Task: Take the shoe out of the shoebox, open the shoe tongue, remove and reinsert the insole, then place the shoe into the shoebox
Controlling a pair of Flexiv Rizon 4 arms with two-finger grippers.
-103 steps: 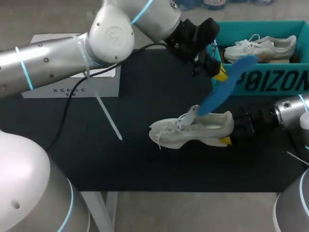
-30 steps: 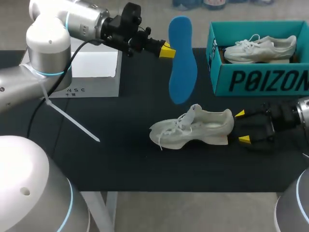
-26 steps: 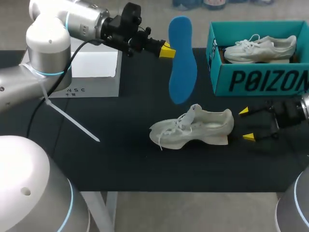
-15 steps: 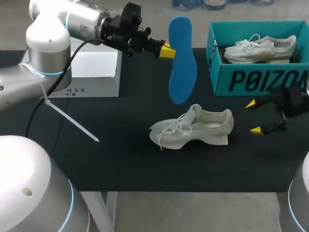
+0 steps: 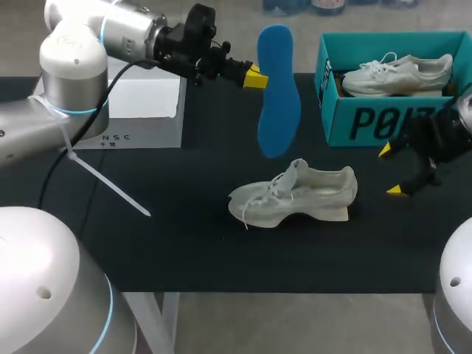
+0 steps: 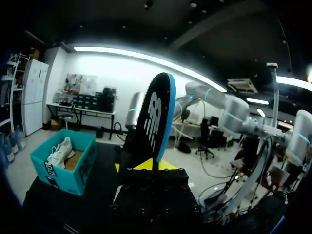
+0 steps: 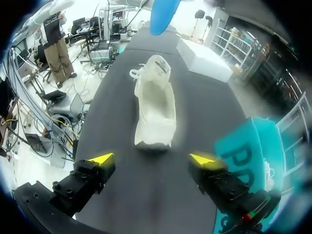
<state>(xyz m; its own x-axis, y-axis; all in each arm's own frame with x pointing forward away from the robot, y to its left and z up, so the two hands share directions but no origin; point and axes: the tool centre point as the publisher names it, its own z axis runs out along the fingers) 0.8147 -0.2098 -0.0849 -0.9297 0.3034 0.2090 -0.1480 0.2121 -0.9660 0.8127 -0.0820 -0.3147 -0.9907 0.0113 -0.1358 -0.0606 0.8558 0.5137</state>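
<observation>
Head view | left jaws apparently pinch insole (image 5: 276, 96) aloft | right jaws spread near shoe (image 5: 295, 195)

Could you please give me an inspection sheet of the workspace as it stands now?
Surface: black table, shoe standing on its sole near the middle.
Job's things: blue insole held in the air beyond the shoe; teal shoebox at the right holds a second shoe.
Clutter: white box at the left.
Grippers: left gripper shut on insole; right gripper open, behind the shoe's heel, apart from it.
Cables: black cable along the left arm.
Surroundings: lab with a person, desks and shelves.
</observation>
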